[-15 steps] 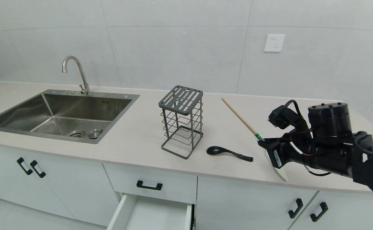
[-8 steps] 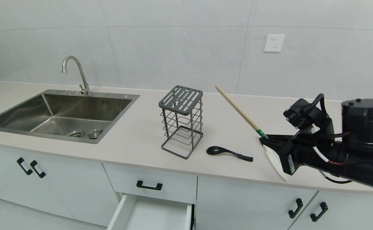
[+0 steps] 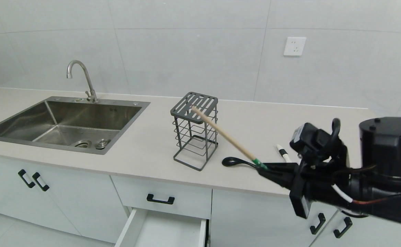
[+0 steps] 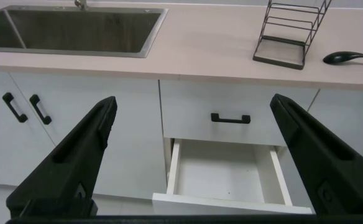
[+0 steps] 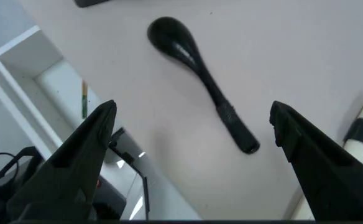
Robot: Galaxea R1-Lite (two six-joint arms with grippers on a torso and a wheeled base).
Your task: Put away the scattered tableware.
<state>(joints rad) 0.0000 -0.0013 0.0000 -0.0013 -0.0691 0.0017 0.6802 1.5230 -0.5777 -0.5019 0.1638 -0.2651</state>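
My right gripper (image 3: 264, 168) is shut on a wooden chopstick (image 3: 224, 135), holding it near its green-banded end, well above the counter's front edge. The stick slants up and left, and its free end shows in front of the slotted top of the dark wire rack (image 3: 195, 130). A black spoon (image 3: 233, 161) lies on the counter between the rack and this gripper, and it appears again between the fingers as the spoon (image 5: 194, 62). A white utensil with a black band (image 3: 283, 152) lies behind the gripper. My left gripper (image 4: 192, 102) is open and held above counter height before the cabinets.
A white drawer (image 3: 162, 230) stands pulled out under the counter, its inside bare in the left wrist view (image 4: 225, 177). The steel sink (image 3: 15, 120) with its faucet (image 3: 80, 79) takes up the counter's left part. A tiled wall backs the counter.
The right gripper has lifted the chopstick off the counter and swung it left and forward, so its free end now shows in front of the rack. The white utensil's banded end has come into sight.
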